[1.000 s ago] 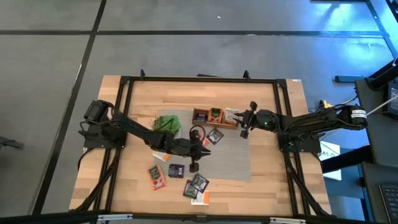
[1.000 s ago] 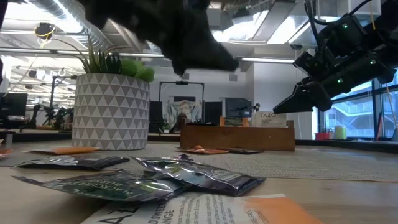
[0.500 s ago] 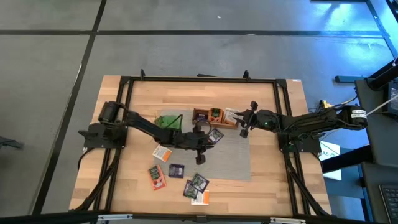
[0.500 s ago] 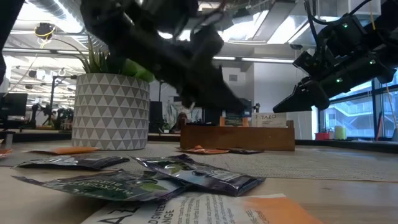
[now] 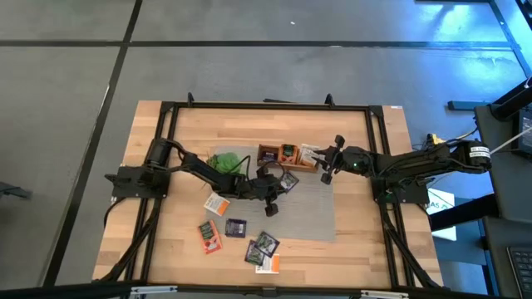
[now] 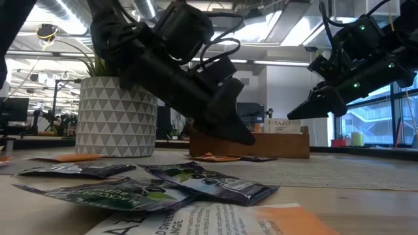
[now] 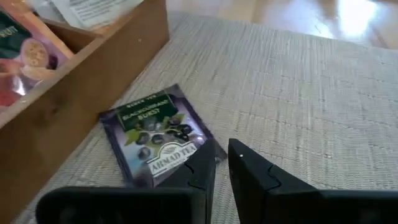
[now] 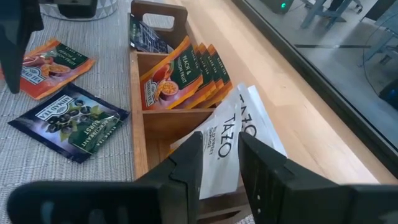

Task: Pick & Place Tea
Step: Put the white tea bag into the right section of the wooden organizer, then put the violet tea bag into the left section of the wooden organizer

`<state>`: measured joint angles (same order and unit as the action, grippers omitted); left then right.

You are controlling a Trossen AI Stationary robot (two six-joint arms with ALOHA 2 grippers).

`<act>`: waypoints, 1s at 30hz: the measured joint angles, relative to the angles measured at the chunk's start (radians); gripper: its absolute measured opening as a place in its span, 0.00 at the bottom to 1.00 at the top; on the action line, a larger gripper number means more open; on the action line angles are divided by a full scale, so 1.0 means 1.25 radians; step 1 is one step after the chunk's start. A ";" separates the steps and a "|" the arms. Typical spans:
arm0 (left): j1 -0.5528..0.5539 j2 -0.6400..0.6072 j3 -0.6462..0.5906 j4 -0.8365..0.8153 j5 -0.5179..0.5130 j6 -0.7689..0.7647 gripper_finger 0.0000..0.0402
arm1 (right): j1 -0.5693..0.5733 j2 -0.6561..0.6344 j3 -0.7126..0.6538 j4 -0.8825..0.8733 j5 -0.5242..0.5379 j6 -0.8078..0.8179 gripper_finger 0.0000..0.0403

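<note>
1. The counter [image 5: 357,241] is showing pale, smooth wood.
2. The mat [image 7: 323,87] is looking like coarse woven cloth.
3. The purple sachet [image 7: 155,140] is gleaming glossy.
4. The box [image 8: 165,121] is showing matt brown wood.

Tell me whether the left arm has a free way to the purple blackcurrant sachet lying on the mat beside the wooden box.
Probably yes. The left gripper hangs right over the blackcurrant sachet, which lies flat and uncovered on the mat; the wooden box and an orange sachet are close alongside.

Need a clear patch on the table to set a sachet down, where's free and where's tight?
Free: the grey mat right of the left gripper and below the right gripper; also the bare wood along the table's right side. Crowded: the lower-left cluster of tea sachets, and the strip beside the wooden box with the purple sachet and plant.
</note>
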<state>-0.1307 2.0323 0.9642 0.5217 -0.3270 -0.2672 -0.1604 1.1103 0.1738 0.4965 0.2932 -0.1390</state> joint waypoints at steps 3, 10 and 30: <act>-0.001 0.000 0.000 0.000 0.004 0.000 0.10 | 0.000 0.000 0.000 0.000 0.000 0.000 0.26; 0.000 0.000 -0.001 0.000 0.003 0.026 0.11 | 0.000 0.000 0.000 -0.001 0.000 0.000 0.26; 0.020 0.003 0.065 -0.143 0.008 0.031 0.10 | 0.194 0.036 0.330 -0.392 0.042 0.238 0.26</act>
<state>-0.1053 2.0365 1.0454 0.3426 -0.3171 -0.2280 0.0823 1.1549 0.5859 0.0070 0.3452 0.1583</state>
